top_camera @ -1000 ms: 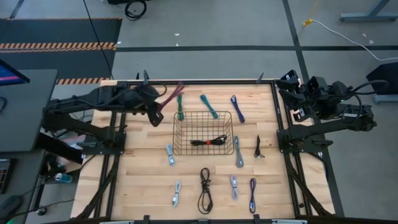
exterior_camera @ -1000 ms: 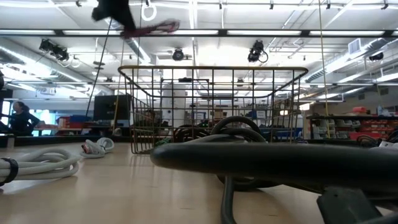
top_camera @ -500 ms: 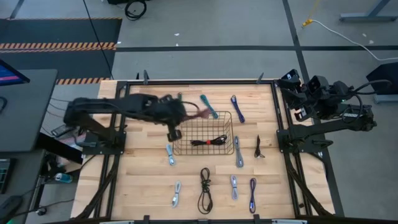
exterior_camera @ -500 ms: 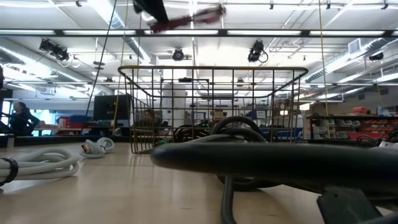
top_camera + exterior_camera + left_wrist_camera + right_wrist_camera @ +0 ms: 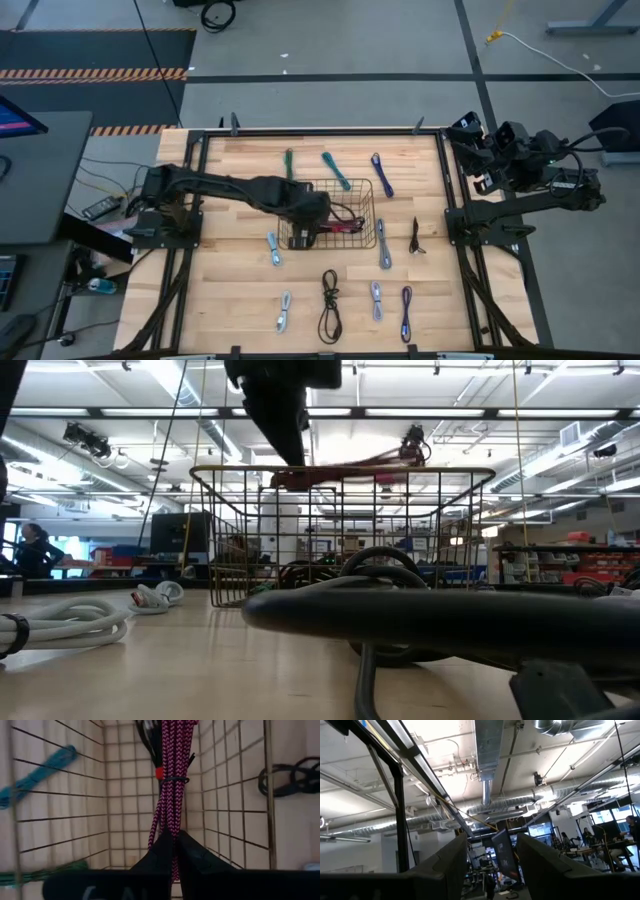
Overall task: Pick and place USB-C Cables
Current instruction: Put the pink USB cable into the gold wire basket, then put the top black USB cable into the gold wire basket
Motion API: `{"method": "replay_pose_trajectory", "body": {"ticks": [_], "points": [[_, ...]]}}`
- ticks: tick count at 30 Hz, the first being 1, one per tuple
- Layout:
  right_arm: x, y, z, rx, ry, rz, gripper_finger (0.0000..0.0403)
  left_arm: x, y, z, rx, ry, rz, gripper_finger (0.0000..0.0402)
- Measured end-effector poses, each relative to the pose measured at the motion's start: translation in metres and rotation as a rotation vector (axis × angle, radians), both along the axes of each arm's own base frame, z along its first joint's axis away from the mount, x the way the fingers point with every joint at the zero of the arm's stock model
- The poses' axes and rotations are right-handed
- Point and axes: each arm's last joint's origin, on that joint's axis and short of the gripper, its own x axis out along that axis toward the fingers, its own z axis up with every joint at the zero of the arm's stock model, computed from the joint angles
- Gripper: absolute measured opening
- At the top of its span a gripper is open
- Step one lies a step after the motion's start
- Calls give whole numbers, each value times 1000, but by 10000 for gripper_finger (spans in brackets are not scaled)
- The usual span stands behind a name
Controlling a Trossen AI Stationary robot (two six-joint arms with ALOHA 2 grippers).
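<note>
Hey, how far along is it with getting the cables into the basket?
One black cable already lies in the basket. The left end effector is shut on a magenta cable, holding it over the basket. About ten cables are left on the table. The right end effector is open, parked at the table's edge.

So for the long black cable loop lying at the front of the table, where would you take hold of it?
Grip the long black looped cable at its narrow middle, coming straight down from above. It lies flat on the bare wooden table, apart from its neighbours, and its strands seem to run closest together there, so the tool could likely close across them.
</note>
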Motion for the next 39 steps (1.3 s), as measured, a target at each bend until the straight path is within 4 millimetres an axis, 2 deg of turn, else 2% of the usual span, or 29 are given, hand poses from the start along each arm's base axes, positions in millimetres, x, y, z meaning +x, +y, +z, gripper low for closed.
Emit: {"method": "replay_pose_trajectory", "body": {"ticks": [4, 10, 18, 23, 26, 29, 34, 39], "points": [[0, 0, 0, 14, 0, 10, 178, 6, -1, -12, 4, 31, -1, 10], [0, 0, 0, 14, 0, 10, 178, 7, 3, -14, -4, 29, 53, 11], [0, 0, 0, 14, 0, 10, 178, 7, 6, -14, -6, 28, 81, 88], [0, 0, 0, 15, 0, 10, 178, 8, 8, -10, -29, 15, 137, 114], [0, 0, 0, 17, 0, 4, 178, 11, 13, 5, -51, -21, 196, 123], [0, 0, 0, 15, 0, 2, 178, 13, 21, 31, -63, -64, 231, 129], [1, 0, -1, 0, 25, -4, 173, 5, 28, 88, -66, -133, 251, 130], [2, -2, 4, 79, 250, -50, 166, -18, 27, 147, 13, -219, 281, 130]]}}
